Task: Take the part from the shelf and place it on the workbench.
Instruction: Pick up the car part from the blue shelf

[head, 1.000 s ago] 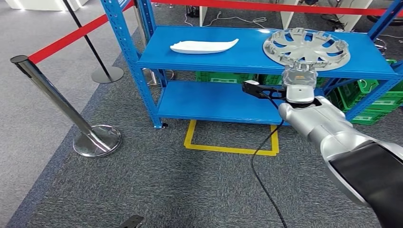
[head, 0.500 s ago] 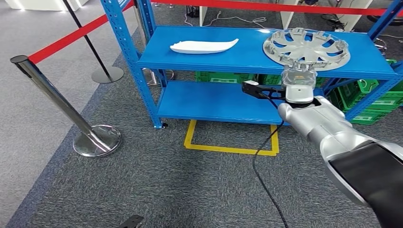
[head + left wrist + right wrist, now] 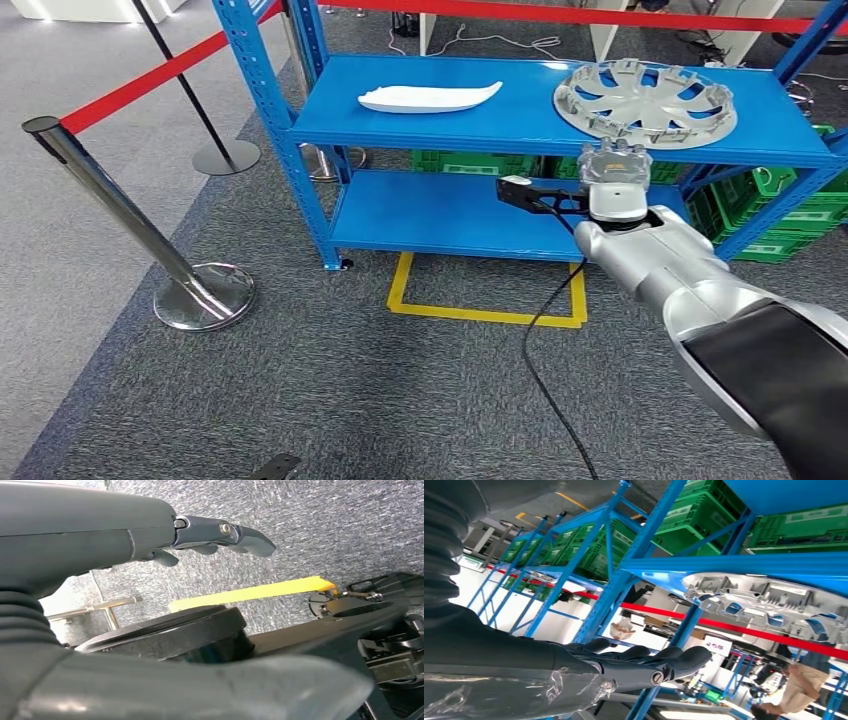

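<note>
On grey carpet, our right hand, fingers straight and empty, hovers just short of the wheel cover at two o'clock on the blue shelf; our left hand hangs, holding nothing.

Silver wheel cover (spoked), blue shelf, white part.

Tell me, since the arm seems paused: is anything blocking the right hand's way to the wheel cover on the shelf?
Nothing visible. The right hand hangs just in front of the shelf edge, empty, with the wheel cover lying directly beyond it. The white part lies well aside.
</note>
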Action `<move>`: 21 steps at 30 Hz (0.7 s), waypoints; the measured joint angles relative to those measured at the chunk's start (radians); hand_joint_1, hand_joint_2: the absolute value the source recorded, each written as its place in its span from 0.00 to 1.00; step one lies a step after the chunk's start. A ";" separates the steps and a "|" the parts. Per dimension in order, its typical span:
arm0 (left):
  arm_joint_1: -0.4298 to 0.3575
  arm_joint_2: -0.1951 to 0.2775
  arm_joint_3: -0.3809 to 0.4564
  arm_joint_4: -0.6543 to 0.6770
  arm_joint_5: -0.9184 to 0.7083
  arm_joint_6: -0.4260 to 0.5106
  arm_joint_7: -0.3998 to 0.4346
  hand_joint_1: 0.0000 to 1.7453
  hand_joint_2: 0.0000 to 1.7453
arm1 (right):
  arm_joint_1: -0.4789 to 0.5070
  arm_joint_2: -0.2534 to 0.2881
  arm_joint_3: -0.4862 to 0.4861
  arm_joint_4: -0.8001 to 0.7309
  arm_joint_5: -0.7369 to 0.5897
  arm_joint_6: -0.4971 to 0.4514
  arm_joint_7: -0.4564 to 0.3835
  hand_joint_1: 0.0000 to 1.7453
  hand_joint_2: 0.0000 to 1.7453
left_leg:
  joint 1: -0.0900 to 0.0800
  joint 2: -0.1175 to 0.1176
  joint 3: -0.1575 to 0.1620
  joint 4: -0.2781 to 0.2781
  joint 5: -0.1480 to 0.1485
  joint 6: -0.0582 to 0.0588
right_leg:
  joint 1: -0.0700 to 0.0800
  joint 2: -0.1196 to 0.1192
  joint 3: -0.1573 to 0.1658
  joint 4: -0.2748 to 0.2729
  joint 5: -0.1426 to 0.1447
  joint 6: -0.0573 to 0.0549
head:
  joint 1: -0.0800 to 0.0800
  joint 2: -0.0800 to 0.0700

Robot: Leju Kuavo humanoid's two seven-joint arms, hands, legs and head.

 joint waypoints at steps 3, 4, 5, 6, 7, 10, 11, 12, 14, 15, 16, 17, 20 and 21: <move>0.000 0.000 0.004 0.000 0.001 -0.002 0.000 0.00 0.00 | 0.002 0.004 -0.004 0.000 0.007 0.000 -0.007 0.00 1.00 | 0.000 0.000 0.000 0.000 0.000 0.000 | 0.000 0.000 0.000 0.000 0.000 0.000 | 0.000 0.000; 0.001 0.000 0.007 0.000 0.002 -0.002 0.000 0.00 0.00 | 0.002 0.006 -0.006 0.000 0.009 0.000 -0.009 0.00 1.00 | 0.000 0.000 0.000 0.000 0.000 0.000 | 0.000 0.000 0.000 0.000 0.000 0.000 | 0.000 0.000; 0.001 0.000 0.010 0.000 0.002 -0.002 0.000 0.00 0.00 | 0.003 0.007 -0.009 0.000 0.010 0.000 -0.010 0.00 1.00 | 0.000 0.000 0.000 0.000 0.000 0.000 | 0.000 0.000 0.000 0.000 0.000 0.000 | 0.000 0.000; 0.001 0.000 0.013 0.000 0.002 -0.002 0.000 0.00 0.00 | 0.004 0.008 -0.012 0.000 0.010 0.000 -0.010 0.00 1.00 | 0.000 0.000 0.000 0.000 0.000 0.000 | 0.000 0.000 0.000 0.000 0.000 0.000 | 0.000 0.000; 0.002 0.000 0.014 0.000 0.002 -0.002 0.000 0.00 0.00 | 0.004 0.009 -0.014 0.000 0.010 0.000 -0.011 0.00 1.00 | 0.000 0.000 0.000 0.000 0.000 0.000 | 0.000 0.000 0.000 0.000 0.000 0.000 | 0.000 0.000; 0.003 0.000 0.016 0.000 0.002 -0.002 0.000 0.00 0.00 | 0.007 0.011 -0.017 0.000 0.010 0.000 -0.011 0.00 1.00 | 0.000 0.000 0.000 0.000 0.000 0.000 | 0.000 0.000 0.000 0.000 0.000 0.000 | 0.000 0.000; 0.003 0.000 0.017 0.000 0.002 -0.002 0.000 0.00 0.00 | 0.008 0.011 -0.017 0.000 0.010 0.000 -0.011 0.00 1.00 | 0.000 0.000 0.000 0.000 0.000 0.000 | 0.000 0.000 0.000 0.000 0.000 0.000 | 0.000 0.000; 0.003 0.000 0.017 0.000 0.002 -0.002 0.000 0.00 0.00 | 0.009 0.011 -0.018 0.000 0.010 0.000 -0.011 0.00 1.00 | 0.000 0.000 0.000 0.000 0.000 0.000 | 0.000 0.000 0.000 0.000 0.000 0.000 | 0.000 0.000; 0.004 0.000 0.017 0.000 0.002 -0.003 0.000 0.00 0.00 | 0.011 0.011 -0.020 0.000 0.010 0.000 -0.011 0.00 1.00 | 0.000 0.000 0.000 0.000 0.000 0.000 | 0.000 0.000 0.000 0.000 0.000 0.000 | 0.000 0.000; 0.004 0.000 0.018 0.000 0.002 -0.004 0.000 0.00 0.00 | 0.012 0.011 -0.021 0.000 0.010 0.000 -0.011 0.00 1.00 | 0.000 0.000 0.000 0.000 0.000 0.000 | 0.000 0.000 0.000 0.000 0.000 0.000 | 0.000 0.000; 0.004 0.000 0.018 0.000 0.002 -0.004 0.000 0.00 0.00 | 0.013 0.011 -0.023 0.000 0.010 0.000 -0.011 0.00 1.00 | 0.000 0.000 0.000 0.000 0.000 0.000 | 0.000 0.000 0.000 0.000 0.000 0.000 | 0.000 0.000; 0.004 0.000 0.018 0.000 0.003 -0.005 0.000 0.00 0.00 | 0.013 0.011 -0.023 0.000 0.010 0.001 -0.011 0.00 1.00 | 0.000 0.000 0.000 0.000 0.000 0.000 | 0.000 0.000 0.000 0.000 0.000 0.000 | 0.000 0.000; 0.004 0.000 0.018 0.000 0.003 -0.007 0.000 0.00 0.00 | 0.014 0.011 -0.024 0.000 0.010 0.001 -0.010 0.00 1.00 | -0.001 0.000 0.000 0.000 0.000 0.000 | -0.001 0.000 0.000 -0.001 0.000 0.001 | 0.000 0.000; 0.004 0.001 0.018 0.000 0.003 -0.007 0.000 0.00 0.00 | 0.014 0.012 -0.024 0.000 0.010 0.002 -0.010 0.00 1.00 | -0.002 0.000 0.000 0.000 0.000 0.000 | -0.001 0.000 0.000 -0.001 0.001 0.001 | 0.000 0.000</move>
